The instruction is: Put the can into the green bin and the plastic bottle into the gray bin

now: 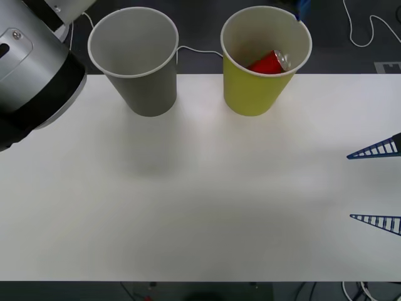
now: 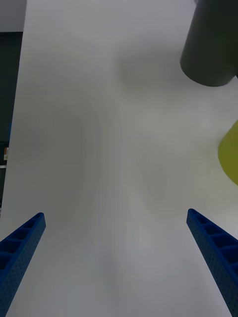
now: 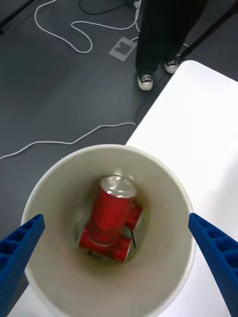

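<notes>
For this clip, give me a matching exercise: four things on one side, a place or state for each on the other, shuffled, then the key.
Things:
1. can
2. gray bin
3. right hand
4. left hand

Places or states:
A. open, well above the table's right side
B. lying inside the green bin
C. open, above the green bin's mouth
D. upright at the table's far edge, nothing seen inside

Pairs: 1-B, 2-D, 3-A, 4-C
</notes>
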Available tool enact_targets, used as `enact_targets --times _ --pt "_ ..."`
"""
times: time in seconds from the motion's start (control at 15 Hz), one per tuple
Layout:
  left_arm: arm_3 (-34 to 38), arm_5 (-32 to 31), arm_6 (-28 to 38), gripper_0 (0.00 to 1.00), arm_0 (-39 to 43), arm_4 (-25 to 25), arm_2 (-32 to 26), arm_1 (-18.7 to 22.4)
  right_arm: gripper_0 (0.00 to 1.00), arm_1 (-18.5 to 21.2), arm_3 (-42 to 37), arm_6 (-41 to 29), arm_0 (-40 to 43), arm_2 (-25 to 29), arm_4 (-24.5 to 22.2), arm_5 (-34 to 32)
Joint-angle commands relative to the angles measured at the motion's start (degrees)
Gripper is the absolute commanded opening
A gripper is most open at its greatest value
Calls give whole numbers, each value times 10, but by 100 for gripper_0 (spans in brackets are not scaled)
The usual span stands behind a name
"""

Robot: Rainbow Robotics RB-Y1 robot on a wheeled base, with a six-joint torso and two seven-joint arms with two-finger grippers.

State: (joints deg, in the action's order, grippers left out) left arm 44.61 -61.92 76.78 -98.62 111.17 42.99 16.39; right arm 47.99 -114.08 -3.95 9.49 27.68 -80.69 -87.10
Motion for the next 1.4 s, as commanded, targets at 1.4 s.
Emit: enact_targets --times 1.4 --pt "305 -72 -345 100 383 -351 -164 493 100 0 0 0 0 0 0 0"
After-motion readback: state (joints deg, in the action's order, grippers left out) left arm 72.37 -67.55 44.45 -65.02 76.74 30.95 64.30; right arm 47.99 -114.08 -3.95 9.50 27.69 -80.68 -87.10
